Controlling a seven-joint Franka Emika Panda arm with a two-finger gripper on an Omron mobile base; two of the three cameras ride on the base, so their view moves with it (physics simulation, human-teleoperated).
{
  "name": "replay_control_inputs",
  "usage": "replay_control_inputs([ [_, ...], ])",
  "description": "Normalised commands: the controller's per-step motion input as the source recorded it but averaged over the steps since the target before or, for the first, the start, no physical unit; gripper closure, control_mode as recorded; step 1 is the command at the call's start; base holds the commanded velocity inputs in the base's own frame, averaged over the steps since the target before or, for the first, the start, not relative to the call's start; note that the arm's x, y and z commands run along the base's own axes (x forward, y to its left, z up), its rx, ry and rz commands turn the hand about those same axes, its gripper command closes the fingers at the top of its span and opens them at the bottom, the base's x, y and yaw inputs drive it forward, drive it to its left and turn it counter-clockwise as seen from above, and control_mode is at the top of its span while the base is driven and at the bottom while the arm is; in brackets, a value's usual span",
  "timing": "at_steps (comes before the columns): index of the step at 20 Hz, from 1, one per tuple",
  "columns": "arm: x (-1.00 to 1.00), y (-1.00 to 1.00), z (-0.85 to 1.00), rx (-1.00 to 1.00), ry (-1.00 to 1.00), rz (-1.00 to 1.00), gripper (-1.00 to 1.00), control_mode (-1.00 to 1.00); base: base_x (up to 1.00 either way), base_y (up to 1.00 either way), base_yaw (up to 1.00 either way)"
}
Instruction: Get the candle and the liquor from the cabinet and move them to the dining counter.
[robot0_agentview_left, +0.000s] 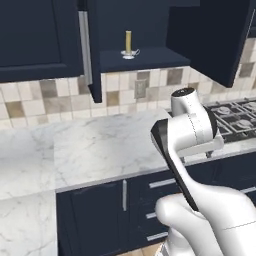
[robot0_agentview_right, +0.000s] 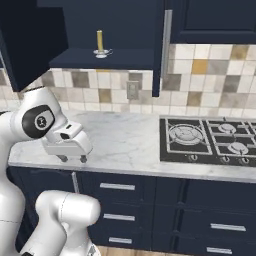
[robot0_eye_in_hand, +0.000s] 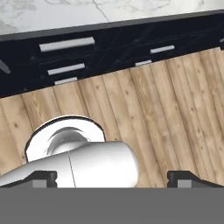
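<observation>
**Candle waiting on the open shelf, nothing carried over yet**

A kitchen wall of beige and brown tiles backs a marble surface (robot0_agentview_right: 125, 137), with a gas hob (robot0_agentview_right: 210, 140) set in it to the right and navy drawers below. Above, the cabinet (robot0_agentview_left: 145, 30) hangs with its doors swung open. On its bottom shelf stands the candle (robot0_agentview_left: 128, 44), a thin yellow stick upright in a small white holder, near the front edge; in the right base view the candle (robot0_agentview_right: 100, 42) shows the same way. The liquor bottle is not to be made out on that shelf.

The tool (robot0_agentview_right: 72, 159) sits low at the front edge of the marble surface, well below and apart from the candle, pointing down; in the hand view its two dark tips stand far apart at the bottom corners, spread wide with nothing between them, over the wooden floor (robot0_eye_in_hand: 166, 113).

As a judgement, the task is barely begun: the doors are open, but the candle is not yet grasped, and both things have yet to reach the dining counter. The arm must first rise to shelf height.
</observation>
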Motion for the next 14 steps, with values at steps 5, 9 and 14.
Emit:
replay_control_inputs([
  [5,0.00,0.00,0.00,0.00,0.00,0.00,-1.00,1.00,0.62,0.05,0.02],
  [9,0.00,0.00,0.00,0.00,0.00,0.00,-1.00,1.00,0.63,0.00,0.03],
  [14,0.00,0.00,0.00,0.00,0.00,0.00,-1.00,1.00,0.60,0.00,0.05],
])
